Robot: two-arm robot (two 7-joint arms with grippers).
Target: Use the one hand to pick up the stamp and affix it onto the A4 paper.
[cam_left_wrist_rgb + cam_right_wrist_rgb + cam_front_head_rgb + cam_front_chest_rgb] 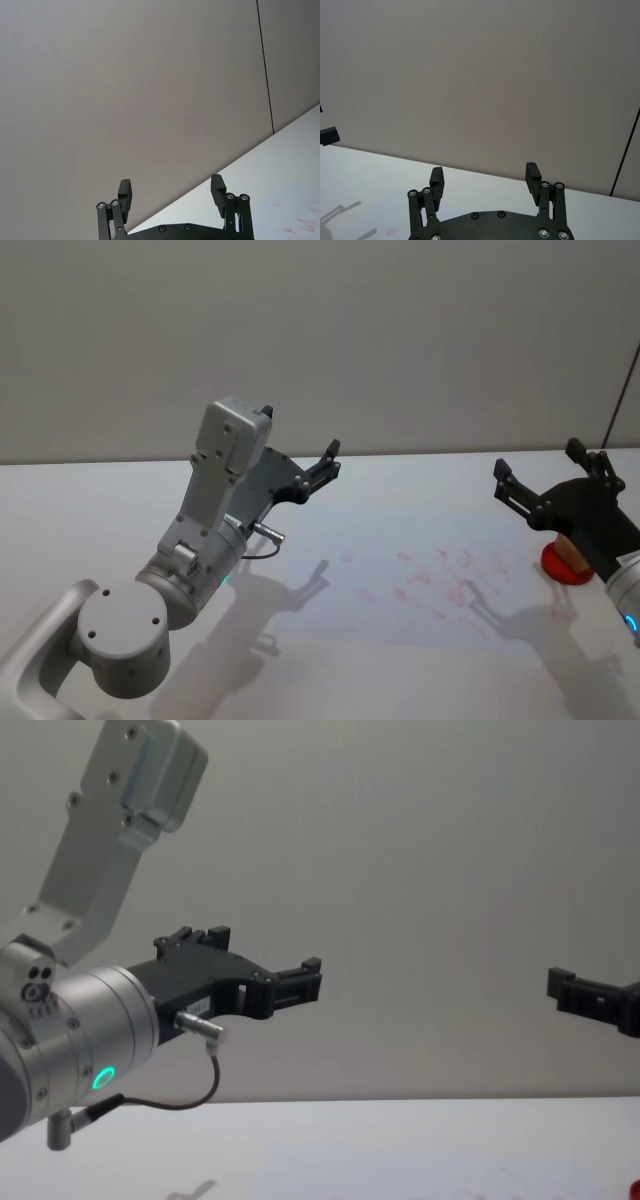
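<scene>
- A white table fills the foreground (matte, with soft shadows).
- A plain grey wall rises behind it.
- A thin dark line runs down that wall.

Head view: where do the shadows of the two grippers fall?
Head view: the left gripper casts a shadow at the left edge of the A4 paper, the right gripper on its right part; no glare. Chest view: the wall is evenly lit.

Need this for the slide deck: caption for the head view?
Left gripper and right gripper open and raised; red stamp sits by the right gripper, beside the red-marked A4 paper.
</scene>
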